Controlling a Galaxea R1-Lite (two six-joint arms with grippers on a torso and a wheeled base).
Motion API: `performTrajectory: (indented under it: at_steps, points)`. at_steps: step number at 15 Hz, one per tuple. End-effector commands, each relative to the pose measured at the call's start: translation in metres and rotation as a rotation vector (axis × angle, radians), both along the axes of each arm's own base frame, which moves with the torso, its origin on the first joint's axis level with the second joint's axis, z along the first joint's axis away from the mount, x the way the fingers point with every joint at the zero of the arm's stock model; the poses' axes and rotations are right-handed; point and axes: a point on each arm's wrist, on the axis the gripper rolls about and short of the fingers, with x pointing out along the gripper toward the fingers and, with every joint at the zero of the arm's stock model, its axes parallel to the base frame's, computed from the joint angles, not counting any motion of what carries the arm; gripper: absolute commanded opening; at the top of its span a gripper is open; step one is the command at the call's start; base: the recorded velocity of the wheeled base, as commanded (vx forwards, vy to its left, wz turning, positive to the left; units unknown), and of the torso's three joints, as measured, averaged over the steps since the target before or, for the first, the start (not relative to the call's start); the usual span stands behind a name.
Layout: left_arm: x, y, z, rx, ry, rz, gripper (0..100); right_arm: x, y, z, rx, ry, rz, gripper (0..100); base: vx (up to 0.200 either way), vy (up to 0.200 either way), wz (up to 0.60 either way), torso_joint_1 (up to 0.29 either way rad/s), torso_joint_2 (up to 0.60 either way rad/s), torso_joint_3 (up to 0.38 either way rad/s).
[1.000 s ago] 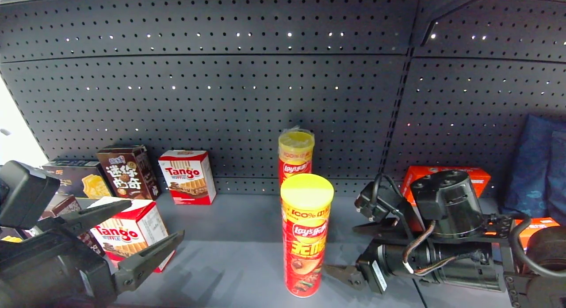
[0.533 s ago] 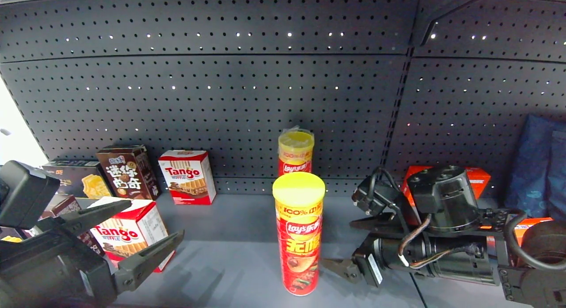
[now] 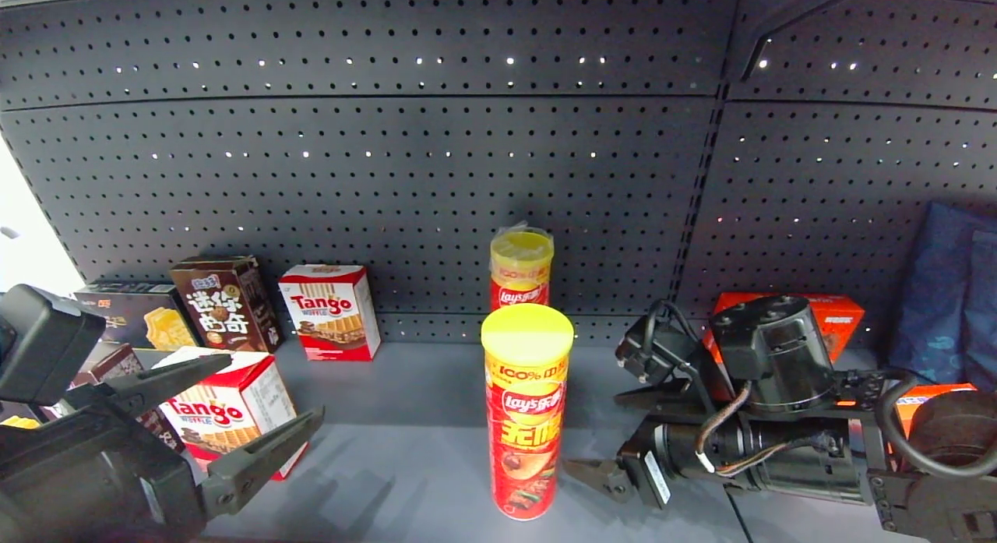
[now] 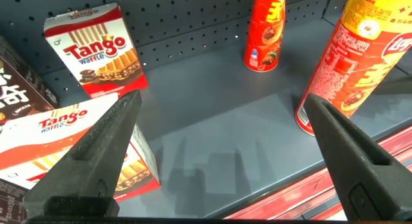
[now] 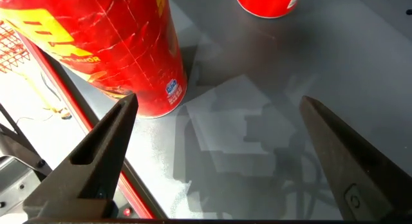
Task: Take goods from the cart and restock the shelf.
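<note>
My right gripper (image 3: 596, 432) sits spread wide just beside the tall chip can (image 3: 523, 418), which stands upright near the front edge of the shelf (image 3: 413, 426), so one stray finger brush could topple it off.

Rear can (image 3: 521, 264) partly behind front can (image 3: 526, 418)

red chip can (image 3: 523, 418) with yellow lid (image 3: 527, 333), on grey shelf (image 3: 405, 449).

Red chips can (image 3: 526, 418), yellow lid, upright near shelf (image 3: 405, 407) front edge, ungripped.
</note>
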Motion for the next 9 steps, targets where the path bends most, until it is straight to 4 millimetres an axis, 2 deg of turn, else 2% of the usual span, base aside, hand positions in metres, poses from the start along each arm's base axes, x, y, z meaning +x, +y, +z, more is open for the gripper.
performTrajectory:
  at_steps: [1,9]
  points:
    - [0.0000,0.0001,-0.0003,0.000,0.001,0.002,100,-0.0001,0.0013,-0.0018,-0.004,0.004,0.004,100,0.000,0.000,0.00,0.000,0.00,0.000]
    - [-0.0020,0.0013,-0.0028,0.001,0.005,0.003,100,0.0008,0.0015,-0.0015,-0.003,0.003,0.002,100,0.000,0.000,0.00,0.000,0.00,0.000]
